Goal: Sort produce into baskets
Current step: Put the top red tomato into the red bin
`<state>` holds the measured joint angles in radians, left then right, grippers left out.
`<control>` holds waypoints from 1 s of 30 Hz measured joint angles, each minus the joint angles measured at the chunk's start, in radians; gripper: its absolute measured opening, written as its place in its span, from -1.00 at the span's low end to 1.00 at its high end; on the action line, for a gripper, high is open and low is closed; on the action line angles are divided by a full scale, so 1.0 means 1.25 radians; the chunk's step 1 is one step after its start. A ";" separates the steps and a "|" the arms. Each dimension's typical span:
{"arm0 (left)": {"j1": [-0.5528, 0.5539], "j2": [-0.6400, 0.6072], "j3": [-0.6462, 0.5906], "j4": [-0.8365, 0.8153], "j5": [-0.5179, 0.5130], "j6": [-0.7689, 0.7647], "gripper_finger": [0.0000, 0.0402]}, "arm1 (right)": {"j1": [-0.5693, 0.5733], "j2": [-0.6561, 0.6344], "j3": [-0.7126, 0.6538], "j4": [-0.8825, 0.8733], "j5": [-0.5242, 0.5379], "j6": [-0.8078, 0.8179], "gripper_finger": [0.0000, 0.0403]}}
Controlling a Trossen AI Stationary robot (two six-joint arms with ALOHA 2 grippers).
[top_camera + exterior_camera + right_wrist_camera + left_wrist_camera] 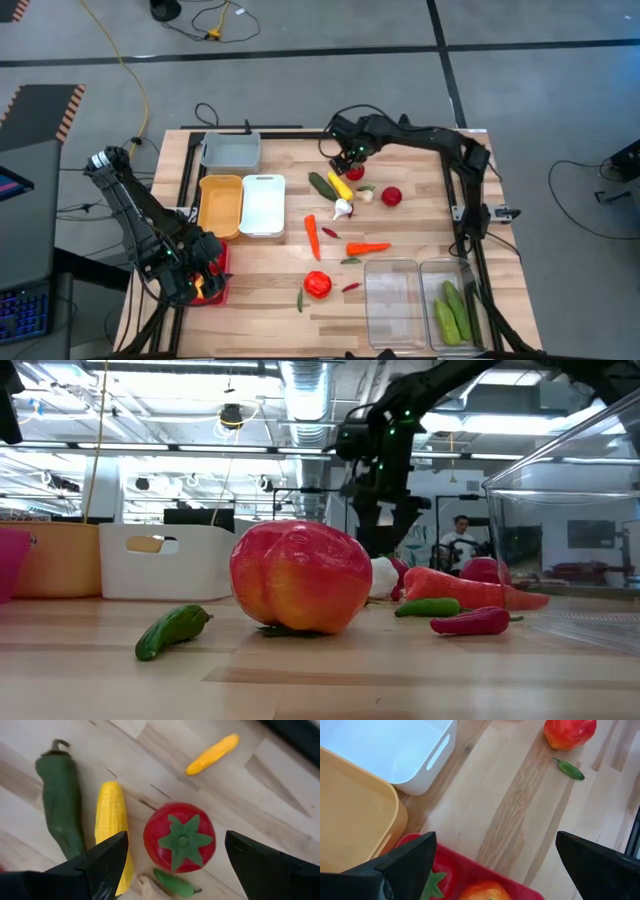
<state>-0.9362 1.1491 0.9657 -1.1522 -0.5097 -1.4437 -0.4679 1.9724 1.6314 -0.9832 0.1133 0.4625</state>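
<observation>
From the high view I have the right gripper (352,157) out over the far middle of the desk (410,215), above a cluster of produce, while the left gripper (203,277) sits at the near left corner over the red basket (216,290). Both stand with their fingers spread wide and hold nothing.

My right wrist view fills in what the overhead blurs: directly below the open fingers lies a red tomato (180,838) with its green star cap facing up, a yellow corn cob (112,827) just beside it, a dark green pepper (61,797) alongside the cob, a small green chili (174,883) touching the tomato's edge, and a small yellow piece (212,754) lying apart.

My left wrist view shows two red-orange pieces already in the red basket, with the yellow basket (355,815) and white basket (395,750) beside it, and the big red pepper (569,732) and a green chili (570,769) out on bare wood.

Overhead I see the grey basket (231,151) at the far side, the two clear baskets (392,303) at the near right, one holding green cucumbers (452,312), and the orange carrots (312,237) mid-desk.

The low view puts the red pepper close up, with a red chili (472,622) to its right and a person far behind in the room.
</observation>
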 joint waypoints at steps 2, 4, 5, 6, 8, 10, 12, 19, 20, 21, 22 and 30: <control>0.000 0.000 0.000 0.000 0.000 0.000 0.97 | -0.003 0.011 0.000 -0.007 -0.002 0.005 0.79; 0.000 0.000 0.000 0.000 0.000 0.006 0.97 | -0.005 0.022 0.001 -0.015 -0.002 0.007 0.79; 0.000 0.000 0.000 0.000 0.000 0.009 0.97 | -0.007 0.024 0.001 -0.021 -0.002 0.007 0.79; 0.000 0.000 0.000 0.000 -0.001 0.009 0.97 | -0.009 0.025 0.000 -0.027 -0.002 0.007 0.79; 0.000 0.000 0.000 0.000 -0.005 0.009 0.97 | -0.010 0.025 0.000 -0.030 0.005 0.020 0.79; 0.000 0.000 0.000 0.000 -0.010 0.009 0.97 | -0.011 0.024 0.000 -0.028 0.010 0.040 0.79; 0.000 0.000 0.000 0.000 -0.011 0.009 0.97 | -0.010 0.024 0.000 -0.028 0.010 0.043 0.79; 0.000 0.000 0.000 0.000 -0.012 0.018 0.97 | -0.009 0.045 0.001 -0.044 -0.004 0.070 0.79; 0.000 0.000 0.000 0.000 -0.012 0.018 0.97 | -0.008 0.052 0.001 -0.048 -0.004 0.070 0.79; 0.000 0.000 0.000 0.000 -0.012 0.018 0.97 | -0.009 0.058 0.001 -0.051 -0.005 0.070 0.79; 0.000 0.000 0.000 0.000 -0.012 0.018 0.97 | -0.009 0.064 0.001 -0.051 -0.005 0.070 0.79; 0.000 0.000 0.000 0.000 -0.017 0.018 0.97 | -0.005 0.096 0.003 -0.031 -0.017 0.070 0.77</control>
<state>-0.9363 1.1492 0.9657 -1.1522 -0.5304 -1.4215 -0.4736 2.0930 1.6356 -1.0224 0.0917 0.5497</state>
